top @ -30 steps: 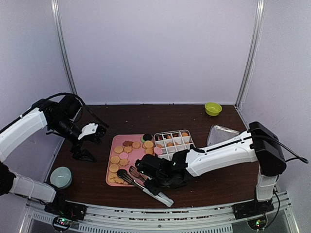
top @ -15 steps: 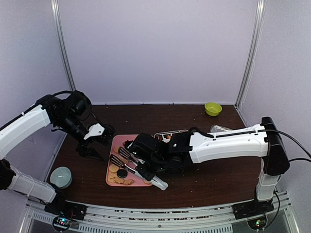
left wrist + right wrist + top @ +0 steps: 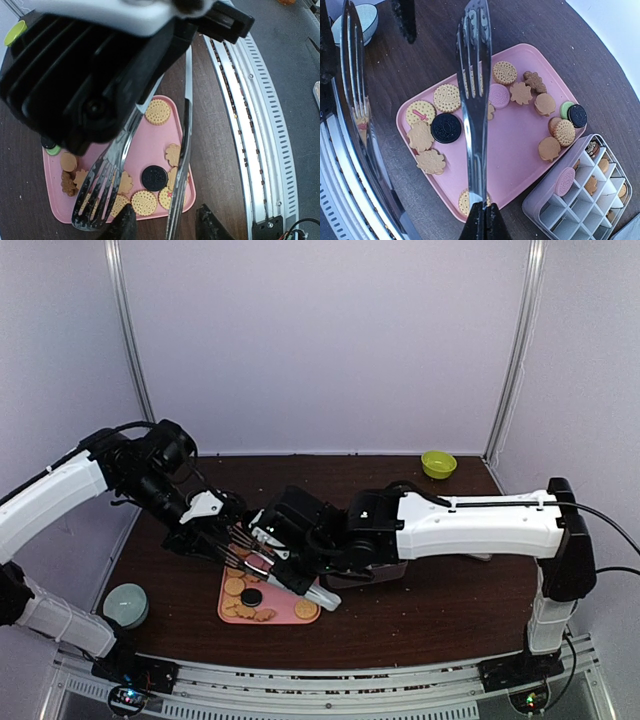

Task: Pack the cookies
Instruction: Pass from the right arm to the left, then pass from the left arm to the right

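Robot lab test cell, not a home kitchen. Plain pale panel walls [image 3: 320, 340] on aluminium posts [image 3: 128, 350] close off the space beyond the left gripper [image 3: 165, 231] and right gripper [image 3: 481, 220]. Dark table [image 3: 330, 475] below them, with a slotted metal rail [image 3: 255, 110] beside the left gripper. Staged props under the right gripper: pink tray [image 3: 520, 145], divided box [image 3: 580, 200]; metal tongs [image 3: 474, 100] in that gripper. Exposed cable [image 3: 600, 525] on the arm.
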Controlling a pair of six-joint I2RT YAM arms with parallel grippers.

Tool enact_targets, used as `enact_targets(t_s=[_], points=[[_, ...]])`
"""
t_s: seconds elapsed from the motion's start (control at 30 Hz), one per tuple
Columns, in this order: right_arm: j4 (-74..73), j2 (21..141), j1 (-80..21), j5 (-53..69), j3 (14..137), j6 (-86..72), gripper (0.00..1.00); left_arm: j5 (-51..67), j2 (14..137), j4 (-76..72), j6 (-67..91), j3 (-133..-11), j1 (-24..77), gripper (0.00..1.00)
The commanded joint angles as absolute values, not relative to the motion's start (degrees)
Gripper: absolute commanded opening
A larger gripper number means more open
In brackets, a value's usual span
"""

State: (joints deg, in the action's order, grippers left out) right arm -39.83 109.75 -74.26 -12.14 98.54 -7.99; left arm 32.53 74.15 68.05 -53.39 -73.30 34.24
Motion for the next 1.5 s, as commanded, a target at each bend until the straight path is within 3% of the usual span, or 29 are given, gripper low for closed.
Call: enact_targets(t_s=[0.0,0.03,0.1,0.37,0.4,0.47,0.53,0.63,0.8,0.93,1.1,1.47], points=[[-40.1,107.8,-74.1,-14.3,100.8,-6.5,0.0,32.6,75.2,68.5,-52.3,-75.0,34.4,0.34],[-39.9,107.8,-74.1,-14.4,101.2,-6.4,0.0,33.0,75.5,68.9,-52.4,-75.4,34.4,0.26],[-39.5,107.7,-74.1,-14.6,101.7,-6.1,0.0,33.6,75.9,69.2,-52.1,-75.9,34.4,0.0],[-32.2,104.0,-74.0,-14.6,99.4,-6.0,0.01,36.8,76.6,70.3,-50.3,-76.9,34.4,0.0],[-31.0,103.4,-73.9,-15.2,98.7,-6.0,0.07,37.2,76.7,70.3,-50.0,-77.2,34.4,0.0],[-28.4,100.9,-73.2,-15.9,96.7,-6.7,0.4,38.6,77.1,70.0,-48.6,-78.1,34.4,0.0],[-25.6,97.7,-71.5,-16.6,94.1,-8.6,0.64,40.4,77.5,69.4,-46.8,-78.9,34.4,0.0],[-18.3,89.8,-67.2,-16.0,87.1,-12.8,0.81,43.8,77.9,67.6,-43.3,-80.0,33.9,0.0],[-0.9,73.9,-60.2,-12.2,69.4,-20.2,0.99,52.5,77.8,61.8,-33.9,-82.4,29.5,0.0],[11.2,63.3,-55.9,-9.4,56.9,-25.7,1.0,61.6,76.7,51.1,-20.3,-81.7,24.2,0.0],[23.3,60.5,-54.2,-4.0,48.0,-29.3,1.0,69.3,76.3,38.3,-3.7,-80.3,22.9,0.0],[36.2,71.3,-54.2,5.8,52.7,-34.6,0.97,72.9,73.8,7.0,31.2,-74.9,22.7,0.0]])
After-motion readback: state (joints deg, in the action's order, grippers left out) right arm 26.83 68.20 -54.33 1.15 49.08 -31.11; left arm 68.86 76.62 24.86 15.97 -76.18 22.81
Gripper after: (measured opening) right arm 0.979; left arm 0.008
